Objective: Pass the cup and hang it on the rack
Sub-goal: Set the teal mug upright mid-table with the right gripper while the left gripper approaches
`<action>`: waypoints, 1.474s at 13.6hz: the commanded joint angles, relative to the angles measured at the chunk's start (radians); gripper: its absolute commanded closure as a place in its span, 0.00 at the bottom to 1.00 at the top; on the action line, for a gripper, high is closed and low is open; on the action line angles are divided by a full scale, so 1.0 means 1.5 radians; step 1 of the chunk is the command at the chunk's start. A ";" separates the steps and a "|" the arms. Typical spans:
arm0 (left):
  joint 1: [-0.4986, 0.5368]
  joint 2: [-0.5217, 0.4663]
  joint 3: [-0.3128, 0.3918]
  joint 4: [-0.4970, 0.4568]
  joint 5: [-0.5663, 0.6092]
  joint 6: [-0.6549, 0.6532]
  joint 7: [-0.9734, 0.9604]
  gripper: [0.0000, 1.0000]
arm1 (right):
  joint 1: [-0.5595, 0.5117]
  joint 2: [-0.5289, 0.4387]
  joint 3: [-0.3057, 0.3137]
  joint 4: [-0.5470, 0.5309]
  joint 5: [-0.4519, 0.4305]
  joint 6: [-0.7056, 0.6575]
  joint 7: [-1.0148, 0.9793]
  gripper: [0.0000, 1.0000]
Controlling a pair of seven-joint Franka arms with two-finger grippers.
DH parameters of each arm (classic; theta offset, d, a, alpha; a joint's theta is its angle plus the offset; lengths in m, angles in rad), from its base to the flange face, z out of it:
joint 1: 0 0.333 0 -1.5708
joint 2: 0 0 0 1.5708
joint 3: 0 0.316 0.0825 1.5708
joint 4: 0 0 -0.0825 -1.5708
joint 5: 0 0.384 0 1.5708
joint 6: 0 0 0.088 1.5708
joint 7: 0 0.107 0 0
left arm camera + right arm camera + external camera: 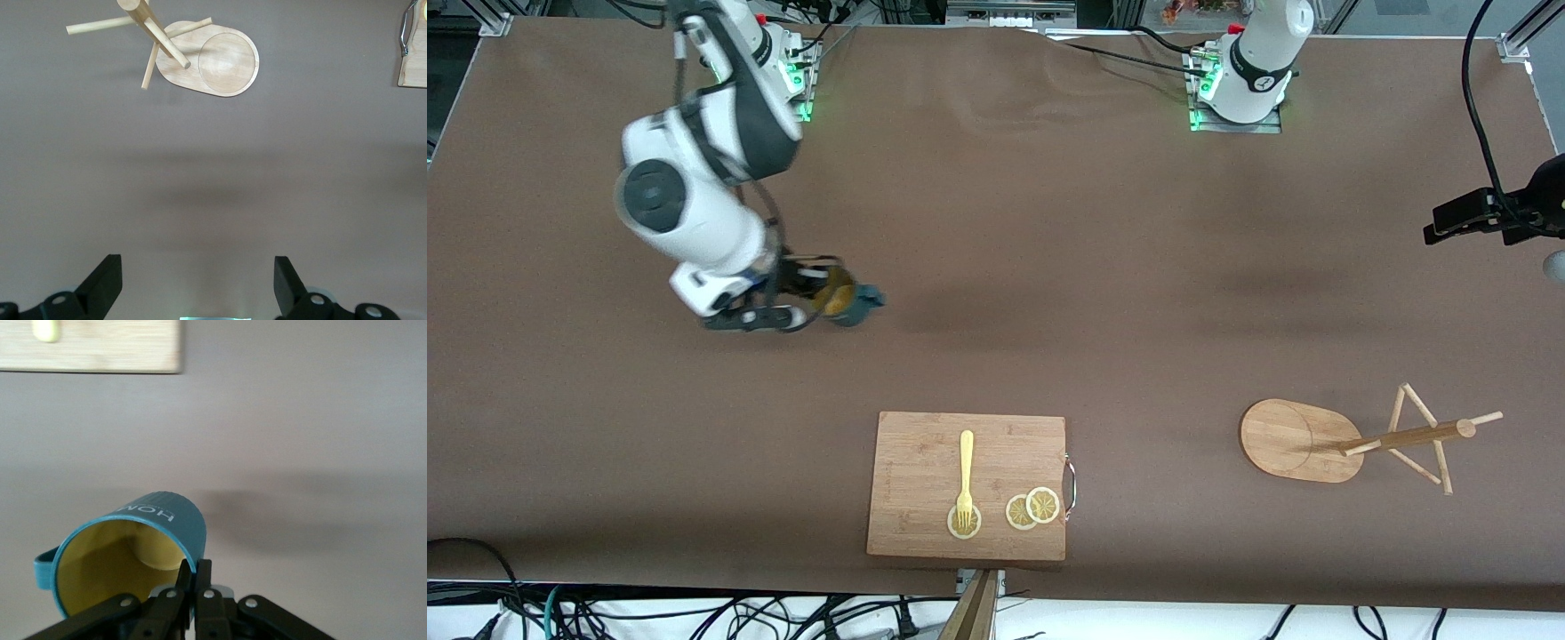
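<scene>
Cup (127, 550) rim between right jaws

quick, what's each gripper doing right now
Left gripper: open, holding nothing, up over the bare table near the rack.
Right gripper: shut on the cup, pinching its rim, lifted above the table.

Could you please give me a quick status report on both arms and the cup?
Right tool shut on cup rim, cup tilted, above bare table. Left tool open, waiting over table near rack. Rack upright, pegs free. Nothing between them.
</scene>
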 commanded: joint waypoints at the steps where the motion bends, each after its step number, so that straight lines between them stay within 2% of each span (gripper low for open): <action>1: -0.007 0.009 0.002 0.020 0.021 -0.008 0.002 0.00 | 0.071 0.073 -0.004 0.052 -0.005 0.057 0.049 1.00; 3: -0.007 0.009 0.002 0.020 0.020 -0.007 0.001 0.00 | 0.135 0.121 -0.012 0.092 -0.008 0.079 0.098 1.00; 6: -0.007 0.009 0.003 0.020 0.018 -0.008 -0.002 0.00 | 0.178 0.177 -0.015 0.128 -0.097 0.080 0.208 1.00; 10: -0.007 0.009 0.003 0.020 0.017 -0.008 0.000 0.00 | 0.206 0.230 -0.015 0.140 -0.098 0.176 0.240 1.00; 13: -0.007 0.011 0.002 0.007 0.012 -0.013 0.006 0.00 | 0.231 0.247 -0.015 0.157 -0.099 0.180 0.246 1.00; 20: -0.054 0.031 -0.013 -0.008 0.012 -0.023 0.008 0.00 | 0.249 0.277 -0.015 0.199 -0.100 0.181 0.258 1.00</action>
